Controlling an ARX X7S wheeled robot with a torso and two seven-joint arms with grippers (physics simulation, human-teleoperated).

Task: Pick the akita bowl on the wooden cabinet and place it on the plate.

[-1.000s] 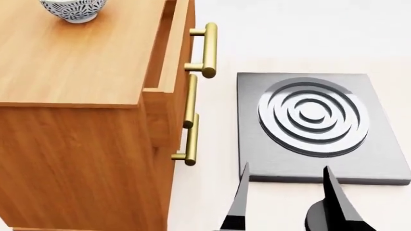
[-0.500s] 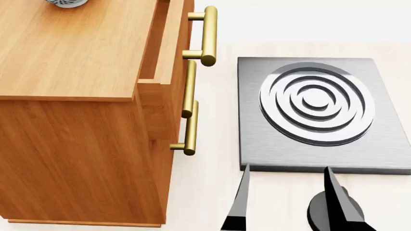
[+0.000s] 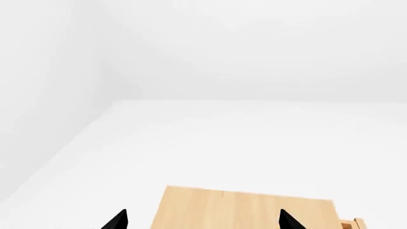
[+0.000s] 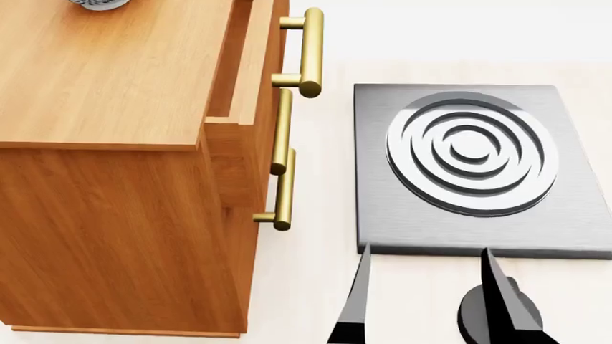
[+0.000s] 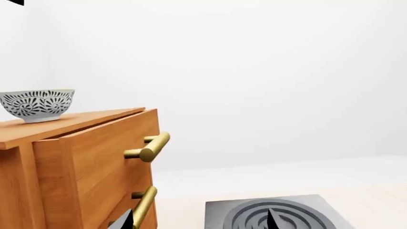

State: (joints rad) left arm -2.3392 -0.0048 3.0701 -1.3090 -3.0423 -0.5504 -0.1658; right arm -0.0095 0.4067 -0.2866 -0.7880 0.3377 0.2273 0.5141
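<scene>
The akita bowl (image 5: 38, 105), white with a dense dark blue pattern, stands on top of the wooden cabinet (image 5: 83, 157). In the head view only its foot (image 4: 96, 3) shows at the top edge, far back on the cabinet (image 4: 115, 79). My right gripper (image 4: 426, 294) is open and low, in front of the stove, to the right of the cabinet and far from the bowl. In its own view the right gripper (image 5: 199, 222) holds nothing. My left gripper (image 3: 203, 222) is open, with the pale cabinet top (image 3: 248, 210) beyond its tips. The plate is out of view.
A grey square stove (image 4: 474, 168) with raised rings lies on the floor right of the cabinet. Brass bar handles (image 4: 308, 54) stick out from the cabinet's drawers, and the top drawer (image 4: 251, 64) stands slightly open. White walls lie behind.
The head view shifted a second ago: cabinet and stove slid up the picture and the bowl nearly left the top edge. Nothing has moved in the last half second.
</scene>
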